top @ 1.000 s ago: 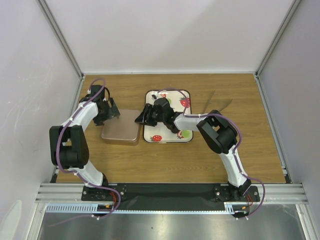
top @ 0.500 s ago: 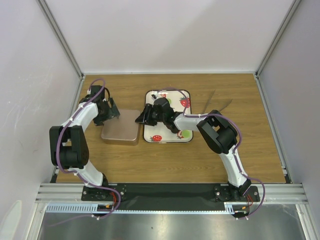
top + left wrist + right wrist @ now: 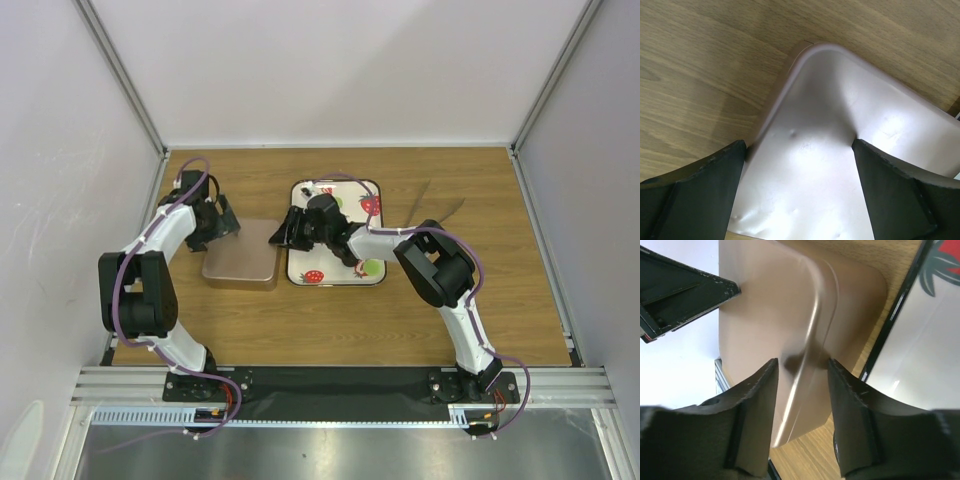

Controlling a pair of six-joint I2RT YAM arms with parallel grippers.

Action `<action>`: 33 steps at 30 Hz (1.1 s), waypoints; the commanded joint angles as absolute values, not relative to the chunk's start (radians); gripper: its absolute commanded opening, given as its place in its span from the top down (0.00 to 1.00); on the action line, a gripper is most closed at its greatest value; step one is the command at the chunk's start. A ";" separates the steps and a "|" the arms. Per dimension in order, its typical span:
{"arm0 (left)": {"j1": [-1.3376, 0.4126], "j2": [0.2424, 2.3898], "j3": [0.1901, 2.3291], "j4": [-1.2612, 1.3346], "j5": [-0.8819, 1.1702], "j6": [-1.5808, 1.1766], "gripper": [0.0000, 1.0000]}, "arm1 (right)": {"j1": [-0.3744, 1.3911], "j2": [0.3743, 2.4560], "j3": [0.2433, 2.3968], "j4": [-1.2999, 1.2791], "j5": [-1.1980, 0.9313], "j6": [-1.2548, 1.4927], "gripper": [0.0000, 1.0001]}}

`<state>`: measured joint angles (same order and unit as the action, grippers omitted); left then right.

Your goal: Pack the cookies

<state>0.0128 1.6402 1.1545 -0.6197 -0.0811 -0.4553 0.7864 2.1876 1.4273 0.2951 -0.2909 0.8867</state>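
Top external: no cookies are sitting on tray; box looking shut.
Left gripper: I'm gaping wide around box corner.
Right gripper: I'm straddling rim narrowly, not clamping.

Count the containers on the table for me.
2. The brown tin sits left of centre; the strawberry-print tray lies just right of it, partly covered from above. Something smaller may be hidden.

A lab robot cell: white panels on aluminium posts wall the wooden bench at its far, left and right edges; an aluminium rail lines its near edge
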 commanded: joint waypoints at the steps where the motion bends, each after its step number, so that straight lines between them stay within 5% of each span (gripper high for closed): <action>1: -0.003 1.615 1.207 -0.667 -0.070 -0.485 0.05 | 0.796 2.160 1.476 0.291 -0.344 0.862 0.48; 8: -0.003 1.603 1.325 -0.698 -0.119 -0.474 0.04 | 0.767 2.138 1.505 0.282 -0.362 0.856 0.37; 20: -0.098 1.448 1.411 -0.741 -0.160 -0.428 0.03 | 0.698 1.978 1.430 0.215 -0.334 0.798 0.32; 33: -0.368 1.103 1.164 -0.620 -0.103 -0.341 0.03 | 0.627 1.429 1.117 0.077 -0.026 0.612 0.21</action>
<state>-0.3141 1.1545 1.2205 -0.6739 -0.1234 -0.3820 0.6243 1.5536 1.1614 0.1165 -0.1524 0.6949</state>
